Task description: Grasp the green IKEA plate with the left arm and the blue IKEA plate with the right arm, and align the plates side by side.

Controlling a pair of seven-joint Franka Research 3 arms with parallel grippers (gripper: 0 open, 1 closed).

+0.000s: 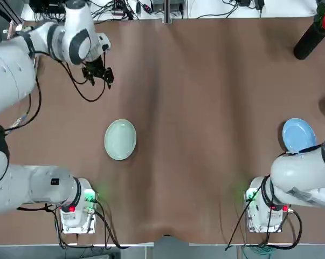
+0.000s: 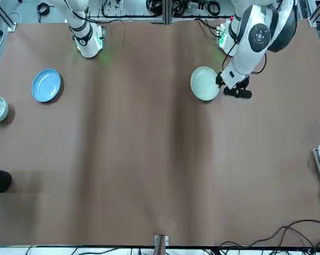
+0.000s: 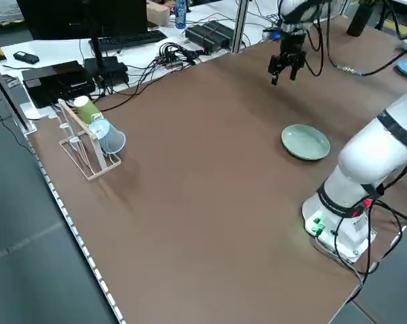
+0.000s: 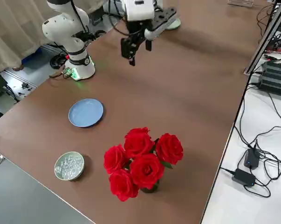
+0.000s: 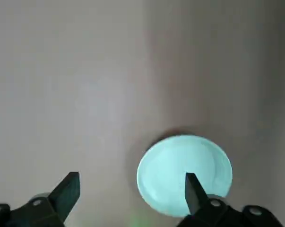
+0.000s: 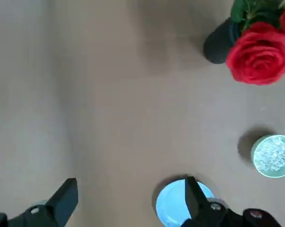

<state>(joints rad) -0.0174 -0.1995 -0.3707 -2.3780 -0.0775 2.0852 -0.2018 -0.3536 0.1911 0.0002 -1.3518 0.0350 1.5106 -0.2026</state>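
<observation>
the left tool (image 1: 99, 74) is hanging released above the tabletop (image 1: 205, 108), its two fingers spread apart and pointing down, with the left arm (image 1: 22, 59) reaching far out from its base. the green ikea plate (image 1: 120, 140) is lying flat below and behind the left tool, toward the arm's base, not touched. the right tool (image 4: 133, 46) is hovering released too, fingers apart, raised over the right part of the tabletop. the blue ikea plate (image 1: 298, 135) is lying below the right tool, out toward the right edge, near a small bowl of clear beads (image 4: 69, 165) and a dark vase of red roses (image 4: 142, 161). a cup rack (image 3: 88, 138) is standing at the far left side; cables and boxes are crowding the bench beyond.
</observation>
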